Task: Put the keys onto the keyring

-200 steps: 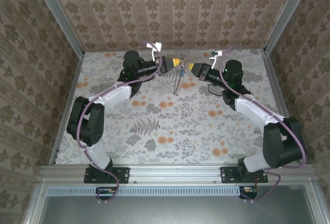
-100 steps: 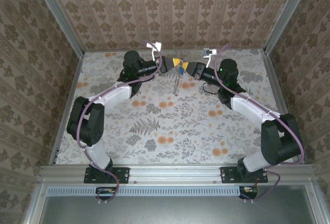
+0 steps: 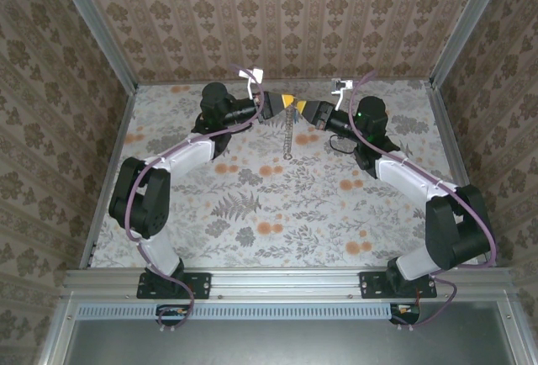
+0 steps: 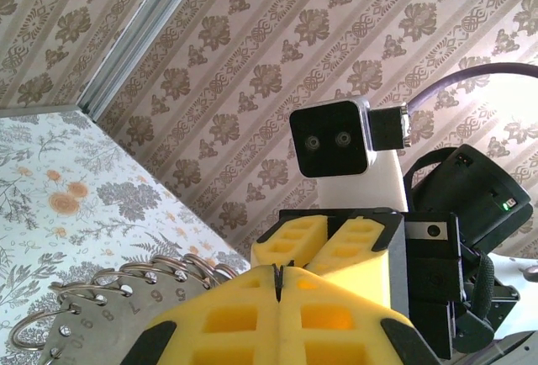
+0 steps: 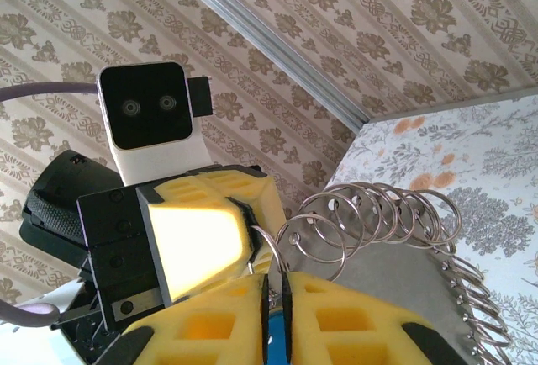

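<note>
Clearly the keyring (image 3: 290, 132) is a light, stiff thing: a flat metal plate with thin wire rings (image 5: 380, 214) along its edges that will swing and twist when it is moved. It is better taken at its top end, where the metal is firm, than at the loose rings. It hangs in the air over the far middle of the table (image 3: 252, 205), with its top at the place where the two grippers meet. The keys (image 5: 271, 344) are very small and probably slippery; I see only a bit of blue, pinched between the fingers of the right gripper (image 3: 308, 109), so any slip would be hard to correct. The left gripper (image 3: 287, 101) is closed tight and, as I judge, grasps the top of the keyring. Compared with one second ago, the right gripper has come to the left, and its tip now is just beside the left one, where before a gap was between them. The blue key, then plain from above, is now hardly seen there, while the keyring hangs in the same place.
</note>
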